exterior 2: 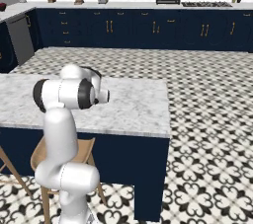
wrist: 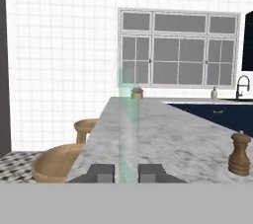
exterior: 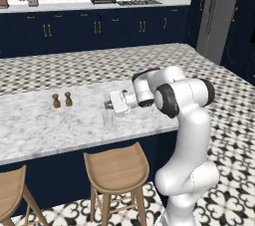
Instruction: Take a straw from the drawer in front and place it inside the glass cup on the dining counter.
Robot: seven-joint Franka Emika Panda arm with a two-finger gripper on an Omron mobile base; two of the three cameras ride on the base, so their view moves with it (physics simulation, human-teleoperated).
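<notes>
My gripper (wrist: pixel 126 172) clamped on straw (wrist: pixel 127 134), held upright betw. fingers (wrist: pixel 101 172), over dining counter (exterior: pixel 45 125). Glass cup (exterior: pixel 108 118) just below hand, nr counter's front edge. Two shakers (exterior: pixel 62 100) to its left.

You have a white-grey veined marble dining counter (exterior: pixel 45 120) on a navy base, and at its ten o'clock side stand two small brown pepper shakers (exterior: pixel 62 100). The stools (exterior: pixel 117 168) below are pale wood. The floor (exterior: pixel 229 120) carries a black-and-white patterned tile. In the hand view the straw (wrist: pixel 127 129) reads as a pale, translucent greenish strip between dark grey fingertips (wrist: pixel 101 172). The glass cup (exterior: pixel 108 118) is clear and colourless.
</notes>
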